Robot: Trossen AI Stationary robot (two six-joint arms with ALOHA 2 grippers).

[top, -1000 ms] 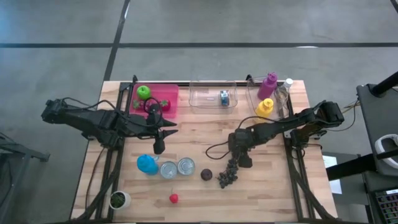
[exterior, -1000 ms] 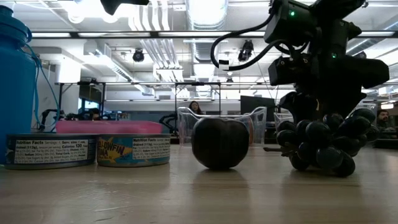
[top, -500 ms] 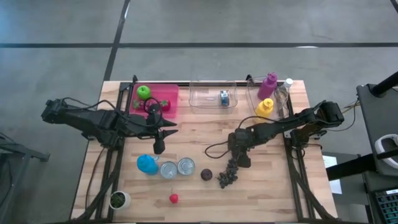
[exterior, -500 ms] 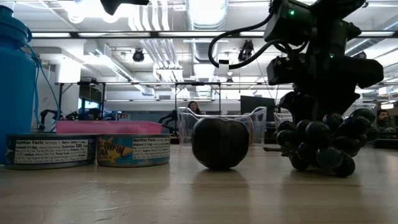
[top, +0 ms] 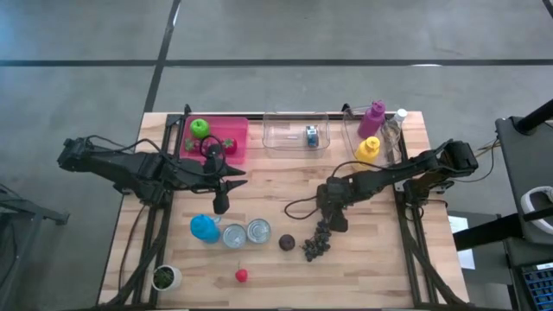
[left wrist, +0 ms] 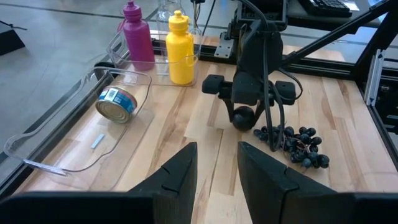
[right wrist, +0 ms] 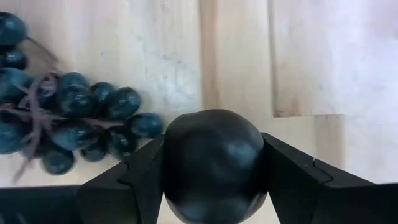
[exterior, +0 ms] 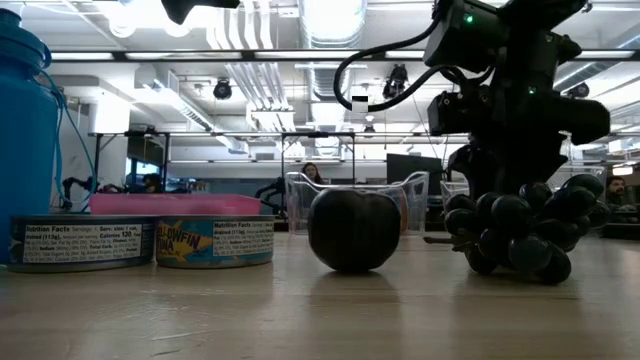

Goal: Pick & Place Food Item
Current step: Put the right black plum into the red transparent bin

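Note:
My right gripper is shut on a dark plum low over the table's middle, just beyond the dark grape bunch. The left wrist view shows this plum between the fingers, with the grapes beside it. A second dark plum rests on the wood left of the grapes and also shows in the low view. My left gripper is open and empty, left of centre, above the blue bottle. My right gripper pinches the plum's two opposite sides between its two fingers. The fingers come from above, pointing down. The plum sits low over the wood beside the grapes; whether it touches the table, I cannot tell.
A pink tray with a green apple stands at the far left. A clear bin holds a can. Magenta, yellow and clear bottles stand far right. Two cans and a red fruit lie near.

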